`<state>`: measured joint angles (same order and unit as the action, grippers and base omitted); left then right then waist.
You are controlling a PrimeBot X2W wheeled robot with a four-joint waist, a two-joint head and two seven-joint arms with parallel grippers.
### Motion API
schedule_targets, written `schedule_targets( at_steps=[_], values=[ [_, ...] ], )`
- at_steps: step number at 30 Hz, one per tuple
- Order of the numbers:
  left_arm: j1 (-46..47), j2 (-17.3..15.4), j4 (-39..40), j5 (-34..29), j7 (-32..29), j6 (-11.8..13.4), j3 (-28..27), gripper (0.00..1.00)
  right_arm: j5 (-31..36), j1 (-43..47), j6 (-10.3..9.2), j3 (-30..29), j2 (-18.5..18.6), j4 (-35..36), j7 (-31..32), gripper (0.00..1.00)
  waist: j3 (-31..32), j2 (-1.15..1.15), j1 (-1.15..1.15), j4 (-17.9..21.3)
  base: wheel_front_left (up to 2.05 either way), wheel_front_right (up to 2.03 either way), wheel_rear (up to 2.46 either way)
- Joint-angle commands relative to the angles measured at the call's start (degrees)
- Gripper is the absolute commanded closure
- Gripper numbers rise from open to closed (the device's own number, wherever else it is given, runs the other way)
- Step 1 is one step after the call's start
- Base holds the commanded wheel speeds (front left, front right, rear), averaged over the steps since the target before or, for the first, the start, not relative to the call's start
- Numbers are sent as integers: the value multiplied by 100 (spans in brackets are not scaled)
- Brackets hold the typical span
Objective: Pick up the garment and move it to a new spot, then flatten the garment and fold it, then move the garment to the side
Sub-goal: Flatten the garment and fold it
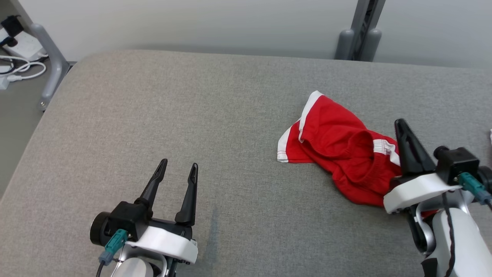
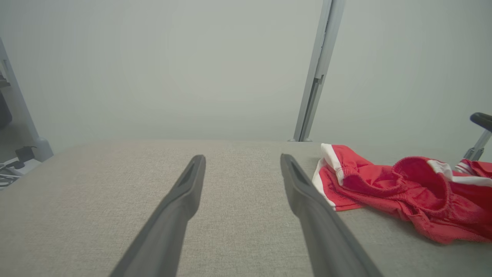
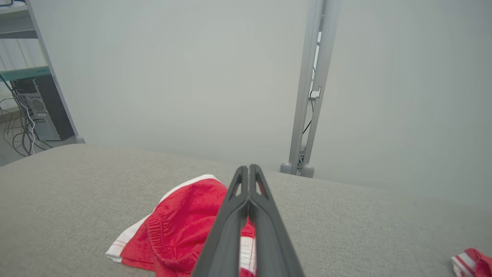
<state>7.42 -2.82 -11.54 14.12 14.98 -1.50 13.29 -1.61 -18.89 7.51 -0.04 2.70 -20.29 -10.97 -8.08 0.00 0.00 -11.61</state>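
The garment is a crumpled pair of red shorts with white trim, lying at the right of the grey padded table. My right gripper stands over its near right end, fingers pressed together with nothing visible between them. In the right wrist view the shut fingertips sit above the red cloth. My left gripper is open at the lower left, well apart from the garment. The left wrist view has its spread fingers over bare table, with the shorts to their right.
A grey metal post rises behind the table's far edge. At the far left stand a frame leg and white cables on the floor. Another small red-and-white cloth lies near the right edge.
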Motion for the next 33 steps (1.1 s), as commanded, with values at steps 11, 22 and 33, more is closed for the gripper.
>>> schedule_targets(
  at_steps=[11, 22, 33],
  values=[
    [-188, -19, 51, 60, 19, 48, -9, 0, -121, 260, -5, 160, 37, 802, 347, 100, 323, 0, 0, 203, 0, 0, 0],
    [-349, -19, 201, 88, 19, 96, -187, 0, -243, 670, -5, 213, 38, 1734, 266, 100, 441, 0, 0, 434, 0, 0, 0],
    [-431, -19, 137, 118, 19, 63, -327, 0, -579, 1541, -4, -34, 32, 1842, 797, 0, 449, 0, 0, 736, 0, 0, 0]
  ],
)
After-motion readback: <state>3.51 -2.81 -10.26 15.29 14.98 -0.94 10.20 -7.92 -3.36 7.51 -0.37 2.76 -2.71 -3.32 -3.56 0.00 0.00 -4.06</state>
